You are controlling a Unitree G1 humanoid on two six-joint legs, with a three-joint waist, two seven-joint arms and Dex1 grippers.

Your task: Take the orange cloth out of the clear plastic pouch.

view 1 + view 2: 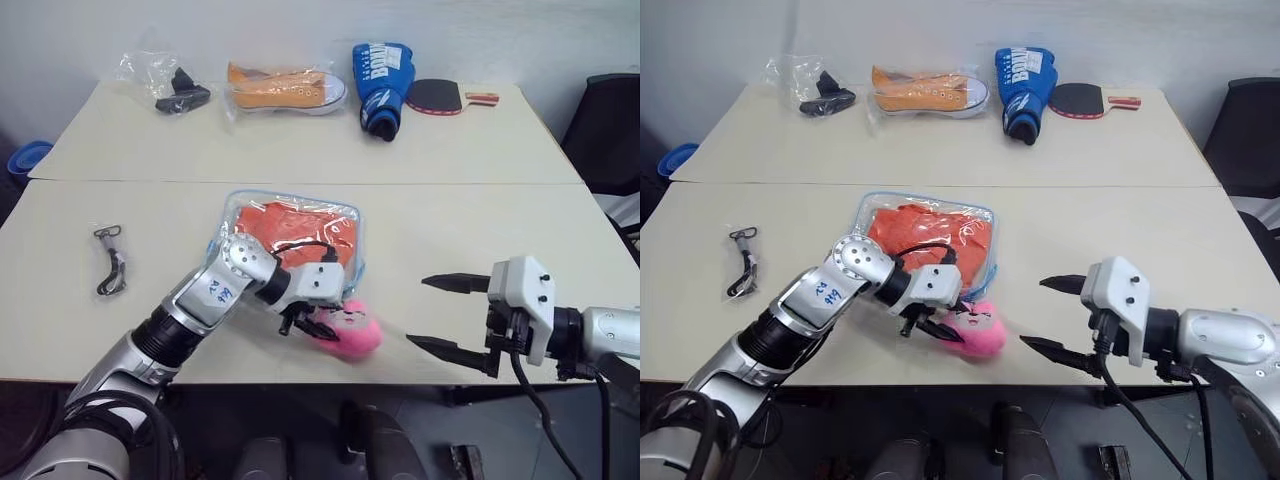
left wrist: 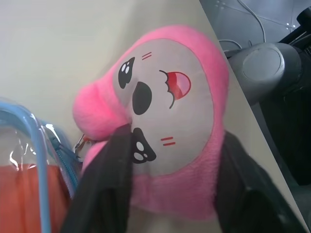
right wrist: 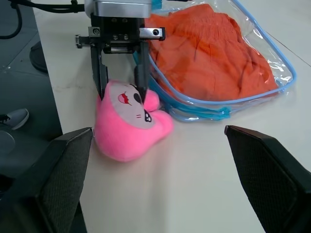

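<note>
The clear plastic pouch (image 1: 290,196), trimmed in light blue, lies flat at the middle of the near table. The orange cloth (image 1: 300,225) is folded inside it and is also seen through the pouch wall in the right wrist view (image 3: 209,53). A pink plush toy (image 1: 358,330) with a printed face lies at the pouch's near corner, by the zip end. My left gripper (image 1: 318,325) is shut on this toy, one black finger pressed into each side (image 2: 121,184). My right gripper (image 1: 418,311) hovers open to the right of the toy, holding nothing.
On the far table lie a thin clear bag with a black item (image 1: 172,88), a wrapped orange sneaker (image 1: 285,88), a blue glove (image 1: 382,80) and a table-tennis paddle (image 1: 440,96). A small strap with a clip (image 1: 110,260) lies on the left. A dark chair (image 1: 610,130) stands at right.
</note>
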